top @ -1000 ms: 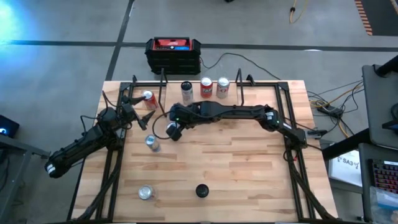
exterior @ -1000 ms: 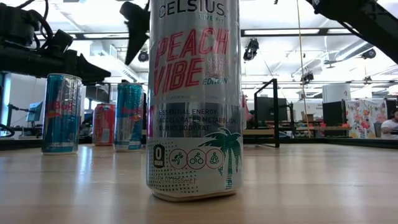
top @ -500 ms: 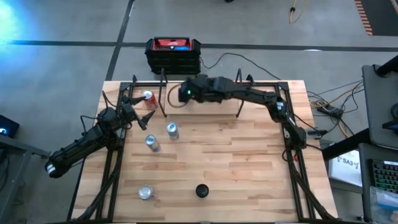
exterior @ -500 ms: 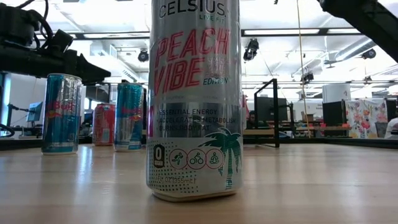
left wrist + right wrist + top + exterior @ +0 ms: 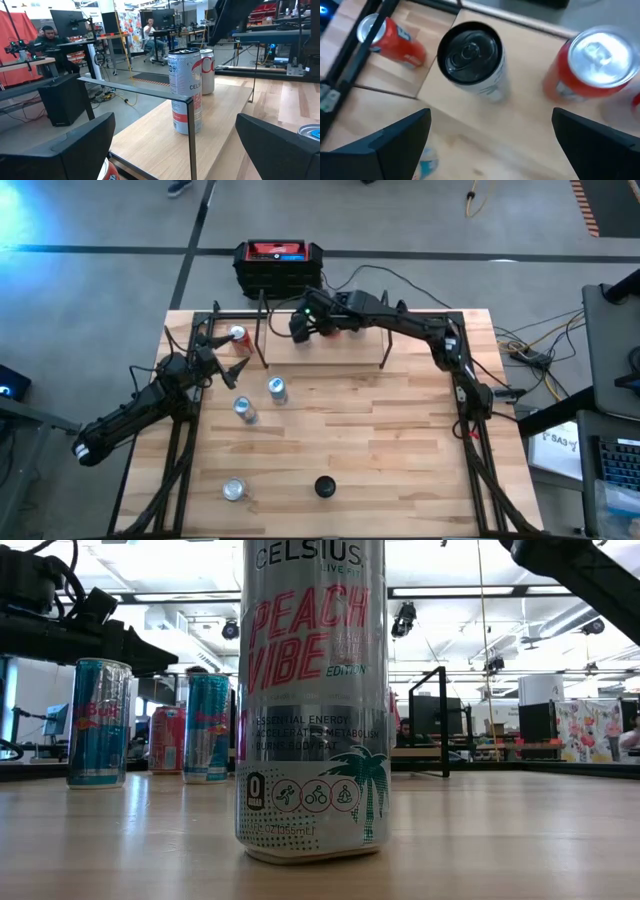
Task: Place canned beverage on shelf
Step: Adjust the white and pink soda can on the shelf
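High view: the right claw (image 5: 300, 323) now sits at the upper centre of the frame, over the left end of the shelf (image 5: 345, 352). A second ago it was at mid-surface. The blue can (image 5: 277, 388) it was beside now stands alone on the surface (image 5: 400, 430), below the shelf. The left claw (image 5: 212, 365) waits at left.

Low view: a tall Celsius can (image 5: 312, 700) fills the centre; the left claw shows at upper left.

Left wrist view: the left claw's fingers are spread wide and empty.

Right wrist view: the right claw's fingers are spread wide, holding nothing, above a black-topped can (image 5: 470, 52) that stands on the shelf.

We judge that the blue can is not yet shelved.
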Motion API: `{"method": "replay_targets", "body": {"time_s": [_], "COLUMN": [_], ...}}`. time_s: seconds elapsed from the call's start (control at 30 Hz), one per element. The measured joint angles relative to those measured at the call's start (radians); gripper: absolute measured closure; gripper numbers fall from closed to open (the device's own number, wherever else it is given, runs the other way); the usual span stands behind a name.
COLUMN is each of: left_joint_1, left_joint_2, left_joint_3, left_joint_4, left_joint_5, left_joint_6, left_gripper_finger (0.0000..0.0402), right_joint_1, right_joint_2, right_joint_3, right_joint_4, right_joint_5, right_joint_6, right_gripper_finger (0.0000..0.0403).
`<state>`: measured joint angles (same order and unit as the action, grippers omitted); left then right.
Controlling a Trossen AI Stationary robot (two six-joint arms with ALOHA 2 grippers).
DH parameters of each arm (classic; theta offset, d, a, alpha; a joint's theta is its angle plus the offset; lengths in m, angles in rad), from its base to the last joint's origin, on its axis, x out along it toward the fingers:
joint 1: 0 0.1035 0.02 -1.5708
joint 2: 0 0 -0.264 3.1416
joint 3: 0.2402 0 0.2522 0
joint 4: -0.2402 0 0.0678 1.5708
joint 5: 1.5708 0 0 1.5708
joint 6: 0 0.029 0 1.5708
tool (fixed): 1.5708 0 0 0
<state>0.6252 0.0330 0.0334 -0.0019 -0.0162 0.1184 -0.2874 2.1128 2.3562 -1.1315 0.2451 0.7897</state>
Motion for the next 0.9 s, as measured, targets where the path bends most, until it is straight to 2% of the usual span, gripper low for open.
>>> {"method": "replay_targets", "body": {"time_s": [0.33, 0.47, 0.9], "left_joint_1": [0.0, 0.0, 0.0], "left_joint_2": [0.0, 0.0, 0.0], "left_joint_3": [0.0, 0.0, 0.0], "left_joint_4": [0.0, 0.0, 0.0], "left_joint_5": [0.0, 0.0, 0.0], "left_joint_6": [0.0, 0.0, 0.0], "left_gripper_finger": [0.0003, 0.0003, 0.0003], "right_joint_1": [0.055, 0.058, 0.048], "right_joint_2": [0.0, 0.009, 0.09], "right_joint_3": [-0.002, -0.003, -0.005], "right_joint_4": [0.045, 0.135, 0.202], "right_joint_5": [0.203, 0.23, 0.259], "right_joint_6": [-0.284, -0.36, -0.197], "right_gripper_finger": [0.0003, 0.0003, 0.0003]}}
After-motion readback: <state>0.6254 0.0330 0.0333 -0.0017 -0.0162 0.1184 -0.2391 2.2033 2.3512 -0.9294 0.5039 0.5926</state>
